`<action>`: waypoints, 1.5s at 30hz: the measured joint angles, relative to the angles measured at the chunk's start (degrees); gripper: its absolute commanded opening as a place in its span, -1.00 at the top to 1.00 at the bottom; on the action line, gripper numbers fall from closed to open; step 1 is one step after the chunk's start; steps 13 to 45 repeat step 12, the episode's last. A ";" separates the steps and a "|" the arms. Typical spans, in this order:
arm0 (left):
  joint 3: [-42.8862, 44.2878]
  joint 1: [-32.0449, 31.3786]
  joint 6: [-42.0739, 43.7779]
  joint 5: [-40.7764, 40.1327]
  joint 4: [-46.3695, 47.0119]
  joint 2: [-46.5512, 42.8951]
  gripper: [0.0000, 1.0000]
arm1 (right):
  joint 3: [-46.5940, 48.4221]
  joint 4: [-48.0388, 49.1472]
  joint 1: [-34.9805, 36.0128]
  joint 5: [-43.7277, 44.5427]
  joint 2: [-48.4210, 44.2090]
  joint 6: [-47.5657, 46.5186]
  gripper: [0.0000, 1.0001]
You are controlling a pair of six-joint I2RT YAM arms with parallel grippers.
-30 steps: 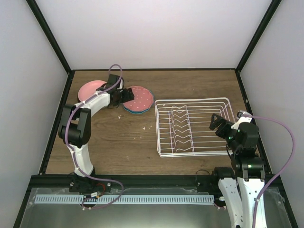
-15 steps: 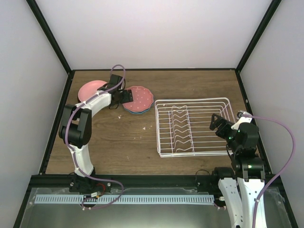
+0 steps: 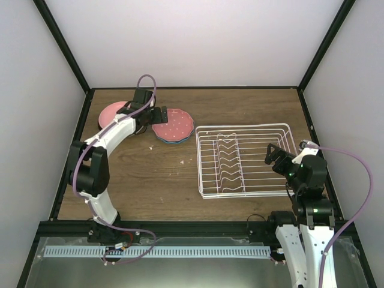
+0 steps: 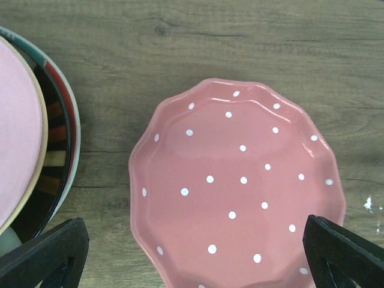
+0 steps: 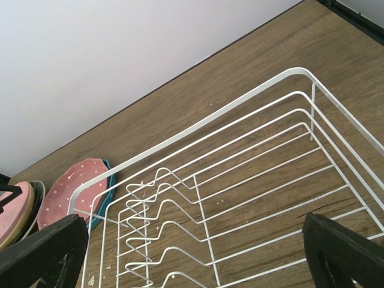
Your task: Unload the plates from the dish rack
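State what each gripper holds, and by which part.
Nothing is held: left gripper open above the pink dotted plate, right gripper open by the dish rack.

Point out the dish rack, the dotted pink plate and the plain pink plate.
dish rack [image 3: 240, 126]: top external view, far rim.
dotted pink plate [image 4: 237, 192]: left wrist view, plate centre.
plain pink plate [image 4: 18, 138]: left wrist view, visible face.

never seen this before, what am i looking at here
Two robot arms are bolted to a table. One picture looks down from above; the other two come from wrist cameras, so the black corner shapes are each arm's own fingers. The left gripper hangs open over a pink dotted plate lying on a teal plate. Beside it is a second stack topped by a plain pink plate. The wire dish rack holds no plates. The right gripper, by the rack, is open and empty.
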 measured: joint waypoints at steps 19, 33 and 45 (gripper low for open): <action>-1.66 -0.04 2.34 1.86 1.86 -3.28 -1.00 | -0.07 0.90 0.00 -0.04 0.50 -0.02 -1.00; -1.66 -0.04 2.34 1.86 1.86 -3.28 -1.00 | -0.07 0.90 0.00 -0.04 0.50 -0.02 -1.00; -1.66 -0.04 2.34 1.86 1.86 -3.28 -1.00 | -0.07 0.90 0.00 -0.04 0.50 -0.02 -1.00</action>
